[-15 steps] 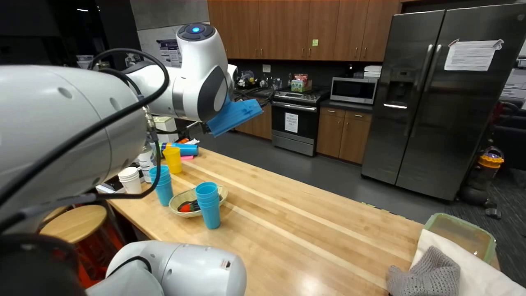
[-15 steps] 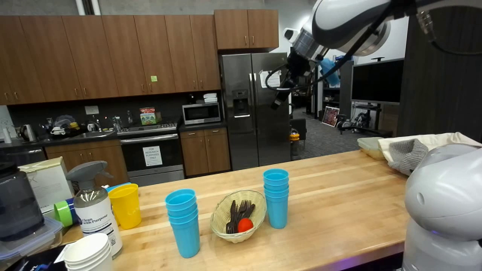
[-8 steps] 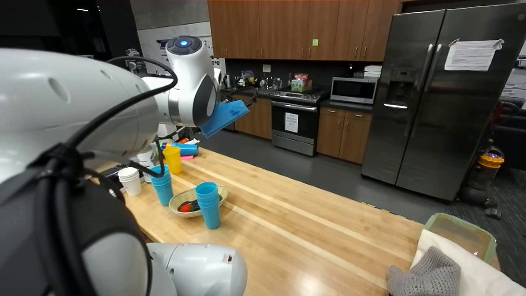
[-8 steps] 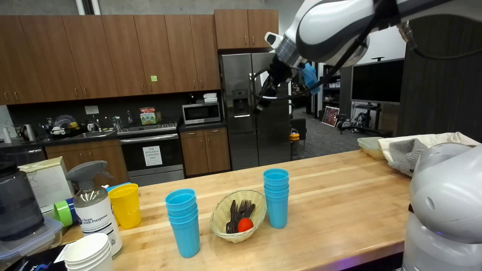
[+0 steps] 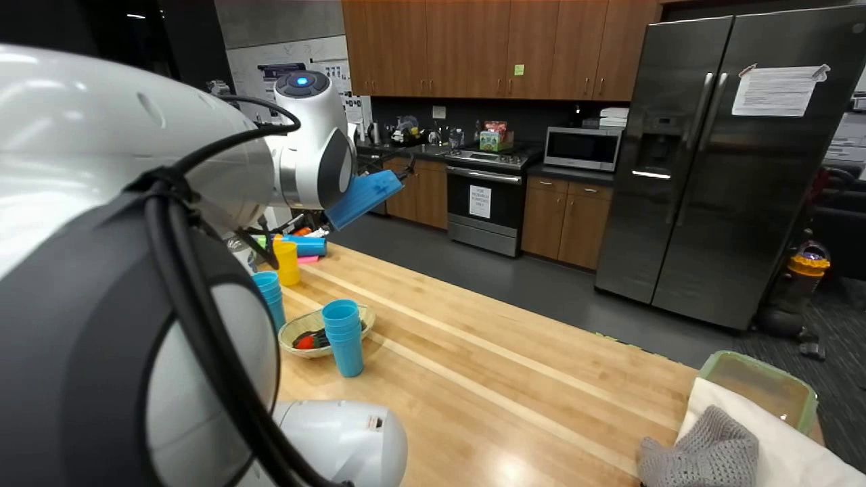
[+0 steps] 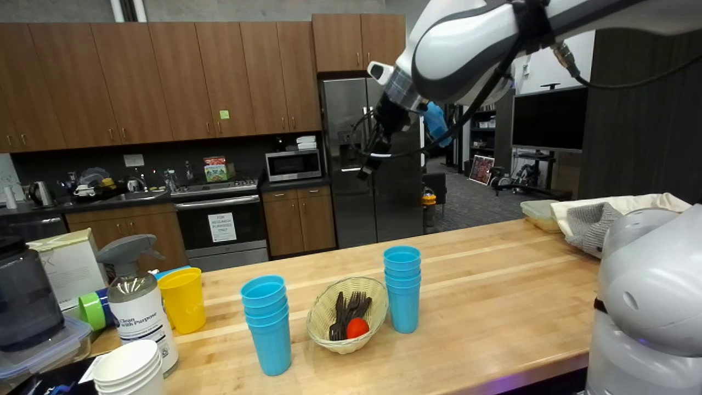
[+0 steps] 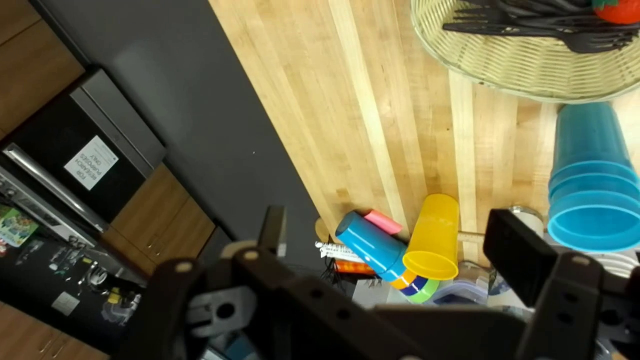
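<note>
Tabletop (image 5: 487, 379): is glaring pale near the bottom of an exterior view
My white arm (image 5: 108, 115): is catching bright highlights along its top
My fingers (image 7: 520, 255): are looming dark in the wrist view, edges blurring
Fridge (image 5: 676, 203): is leaning outward, distorting

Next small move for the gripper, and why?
I'd probably ease the open gripper down toward the yellow cup: in the wrist view the cup shows between the spread jaws, nothing is held, and an exterior view shows the gripper well above the wooden table, where the cup stands upright.
</note>
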Tool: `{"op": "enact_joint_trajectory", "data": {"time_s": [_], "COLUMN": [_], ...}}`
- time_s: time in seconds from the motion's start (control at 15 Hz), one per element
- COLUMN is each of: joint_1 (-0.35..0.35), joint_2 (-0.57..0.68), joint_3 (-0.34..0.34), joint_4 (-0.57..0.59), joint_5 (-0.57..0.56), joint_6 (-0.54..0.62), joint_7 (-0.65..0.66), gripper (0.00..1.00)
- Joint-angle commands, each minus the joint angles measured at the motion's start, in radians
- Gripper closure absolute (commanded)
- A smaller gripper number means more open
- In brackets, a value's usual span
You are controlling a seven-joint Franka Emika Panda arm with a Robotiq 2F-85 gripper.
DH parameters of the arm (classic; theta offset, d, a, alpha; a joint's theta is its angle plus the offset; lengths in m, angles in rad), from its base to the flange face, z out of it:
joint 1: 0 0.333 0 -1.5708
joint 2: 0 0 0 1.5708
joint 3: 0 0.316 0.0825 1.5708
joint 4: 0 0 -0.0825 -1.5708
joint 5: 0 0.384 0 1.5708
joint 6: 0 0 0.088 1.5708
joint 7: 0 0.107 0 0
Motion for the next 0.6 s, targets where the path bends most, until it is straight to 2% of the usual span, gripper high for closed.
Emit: {"op": "enact_joint_trajectory", "data": {"time_s": [0.0,0.27,0.53], "joint_1": [-0.027,-0.070,-0.132], "joint_2": [0.046,0.051,0.002], "joint_3": [0.010,0.007,-0.017], "joint_4": [-0.005,-0.044,-0.072], "joint_5": [-0.043,-0.056,-0.055], "joint_6": [-0.032,-0.071,-0.146], "joint_7": [0.007,0.019,0.024], "gripper": [0.00,0.00,0.00]}}
